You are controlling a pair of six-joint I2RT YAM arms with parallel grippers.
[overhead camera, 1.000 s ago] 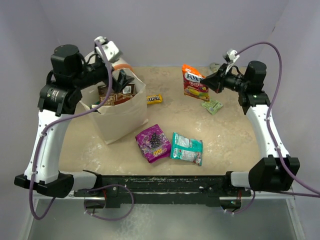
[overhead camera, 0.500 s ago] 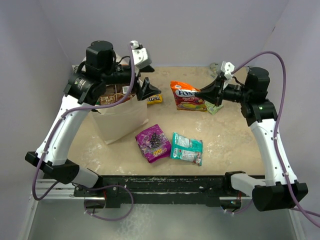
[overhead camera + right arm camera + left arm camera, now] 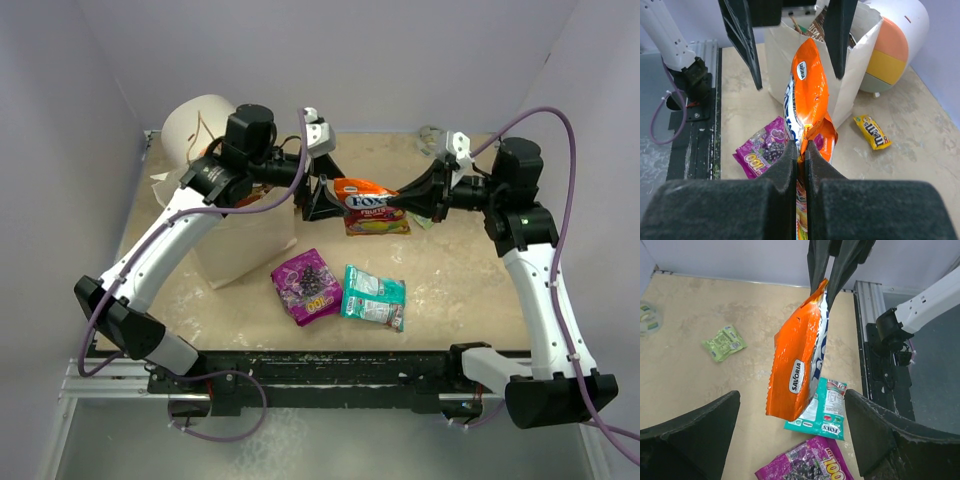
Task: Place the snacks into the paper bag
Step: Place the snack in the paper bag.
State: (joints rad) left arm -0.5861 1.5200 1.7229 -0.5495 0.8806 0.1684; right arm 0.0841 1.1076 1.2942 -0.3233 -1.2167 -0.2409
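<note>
My right gripper [image 3: 393, 204] [image 3: 801, 148] is shut on the edge of the orange-red packet [image 3: 371, 205] [image 3: 810, 82] and holds it above the table. My left gripper [image 3: 322, 200] [image 3: 790, 396] is open wide, facing the packet [image 3: 799, 357], with one finger on each side and not touching it. The paper bag [image 3: 245, 245] [image 3: 852, 85] stands behind the left gripper, with a dark brown packet [image 3: 819, 26] in it. The purple packet [image 3: 308, 285] [image 3: 807, 465], the teal packet [image 3: 374, 296] [image 3: 829, 412], the yellow candy bag [image 3: 871, 131] and the tiny green packet [image 3: 724, 342] lie on the table.
A white-and-orange cylinder [image 3: 200, 125] [image 3: 896, 52] lies behind the bag at the back left. A small clear dish [image 3: 646, 317] sits at the back right near the wall. The black rail [image 3: 330, 360] runs along the table's near edge.
My left arm has swung from the bag's mouth to the table's middle, its gripper open. My right gripper has carried the orange-red packet toward the table's near edge, to between the left gripper's fingers.
</note>
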